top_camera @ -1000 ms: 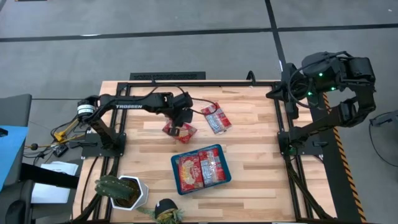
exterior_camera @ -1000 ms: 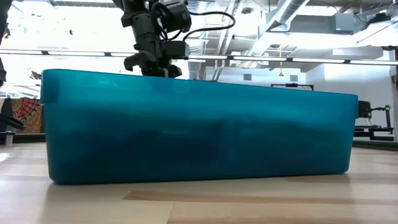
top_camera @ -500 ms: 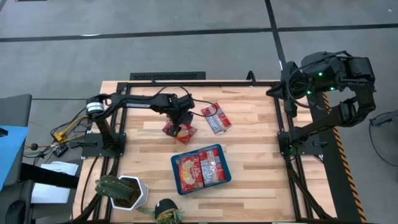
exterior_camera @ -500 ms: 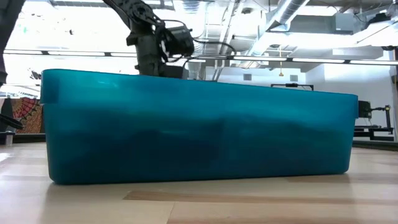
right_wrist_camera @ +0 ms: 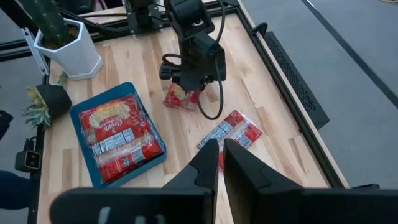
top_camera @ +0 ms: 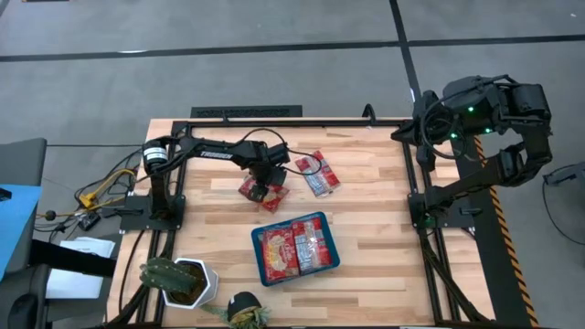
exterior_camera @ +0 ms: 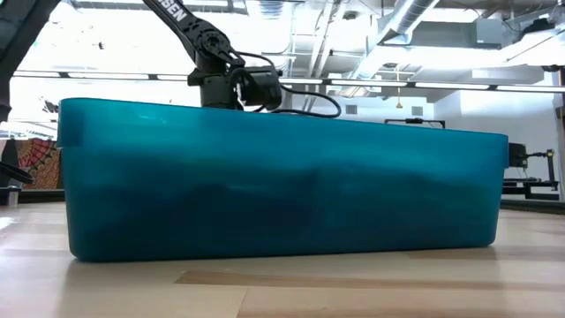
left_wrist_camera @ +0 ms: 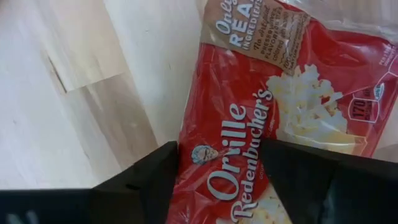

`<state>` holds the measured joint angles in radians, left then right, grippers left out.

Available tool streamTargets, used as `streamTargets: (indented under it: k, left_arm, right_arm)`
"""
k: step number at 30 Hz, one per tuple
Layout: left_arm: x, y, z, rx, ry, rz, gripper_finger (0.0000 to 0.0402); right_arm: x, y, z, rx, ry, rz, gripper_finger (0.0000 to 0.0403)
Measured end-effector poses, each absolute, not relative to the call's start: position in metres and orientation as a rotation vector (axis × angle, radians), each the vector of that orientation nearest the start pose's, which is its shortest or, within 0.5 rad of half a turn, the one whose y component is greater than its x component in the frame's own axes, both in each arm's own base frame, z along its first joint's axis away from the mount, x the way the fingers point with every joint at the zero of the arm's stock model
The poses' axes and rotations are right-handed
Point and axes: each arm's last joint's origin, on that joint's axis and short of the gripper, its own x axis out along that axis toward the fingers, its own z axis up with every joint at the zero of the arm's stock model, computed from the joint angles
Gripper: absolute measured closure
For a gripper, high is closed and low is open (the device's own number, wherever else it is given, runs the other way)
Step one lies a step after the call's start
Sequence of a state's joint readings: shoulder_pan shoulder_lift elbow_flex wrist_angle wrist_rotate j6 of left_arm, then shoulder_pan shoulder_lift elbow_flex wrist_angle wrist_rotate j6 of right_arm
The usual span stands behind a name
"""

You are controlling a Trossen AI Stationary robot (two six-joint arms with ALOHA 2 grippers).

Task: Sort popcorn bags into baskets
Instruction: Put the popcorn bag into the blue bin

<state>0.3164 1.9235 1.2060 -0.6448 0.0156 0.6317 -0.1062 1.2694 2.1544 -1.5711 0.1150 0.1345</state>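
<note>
From above, the left gripper point(top_camera: 268, 187) is down on a popcorn bag point(top_camera: 262, 191) lying on the table point(top_camera: 366, 228) just beyond the teal basket point(top_camera: 324, 265), which already has several bags point(top_camera: 294, 247) laid flat in it. The left wrist view shows the grasp closest: the two dark fingers point(left_wrist_camera: 149, 177) are spread with the red bag point(left_wrist_camera: 261, 124) between them, its sides running along their inner edges. The low view is mostly filled by the basket wall point(exterior_camera: 282, 185), so the bag and gripper tips are hidden there and just the arm's wrist shows above the rim. One more bag lies on the wood nearby. The right gripper point(right_wrist_camera: 219, 155), fingers nearly together and empty, hangs high off the table's right edge. Compared with a second ago, the left arm has reached farther out and dropped lower over the bag.
</note>
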Motion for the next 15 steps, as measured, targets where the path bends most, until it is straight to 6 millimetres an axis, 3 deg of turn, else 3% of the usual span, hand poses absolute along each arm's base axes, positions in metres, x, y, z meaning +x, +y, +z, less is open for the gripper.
streamTargets:
  k: [3, 9, 15]
  left_arm:
    - [0.336, 0.109, 0.139, 0.298, 1.390, -0.179, 0.0232]
    - [0.336, 0.110, 0.138, 0.293, 1.391, -0.176, 0.0379]
    - [0.334, 0.108, 0.150, 0.301, 1.369, -0.149, 0.0397]
  right_arm:
    - [0.124, -0.017, 0.522, 0.123, 0.671, -0.263, 0.0356]
    - [0.124, -0.017, 0.522, 0.113, 0.672, -0.268, 0.0356]
    - [0.124, -0.017, 0.522, 0.110, 0.673, -0.268, 0.0356]
